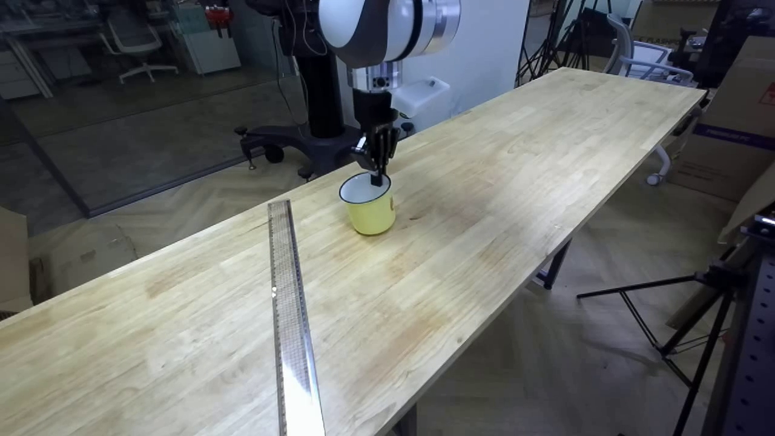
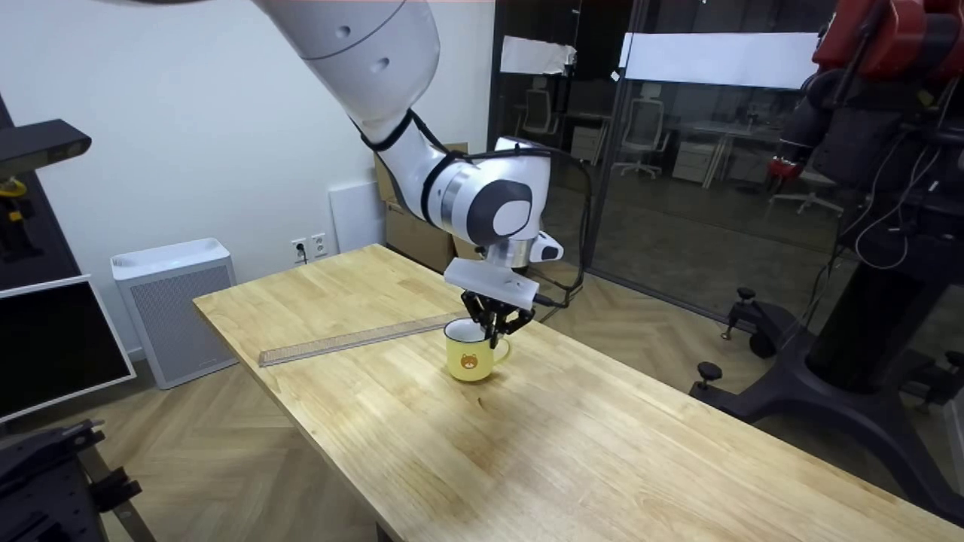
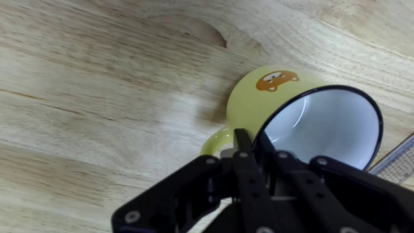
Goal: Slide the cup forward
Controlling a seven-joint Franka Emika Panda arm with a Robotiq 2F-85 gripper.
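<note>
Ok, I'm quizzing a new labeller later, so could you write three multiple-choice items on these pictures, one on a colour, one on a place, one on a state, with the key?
1. What is the main outside colour of the cup?
A. Blue
B. Yellow
C. Green

2. Where does the long ruler lie?
A. Inside the cup
B. On the floor
C. On the table

3. How is the pincer?
A. Shut on the cup
B. Shut on the ruler
C. Wide open

Key:
1 B: all three views show yellow sides.
2 C: both exterior views show it resting on the wooden top.
3 A: in the wrist view, the dark rim passes between the close-set fingers.
</note>
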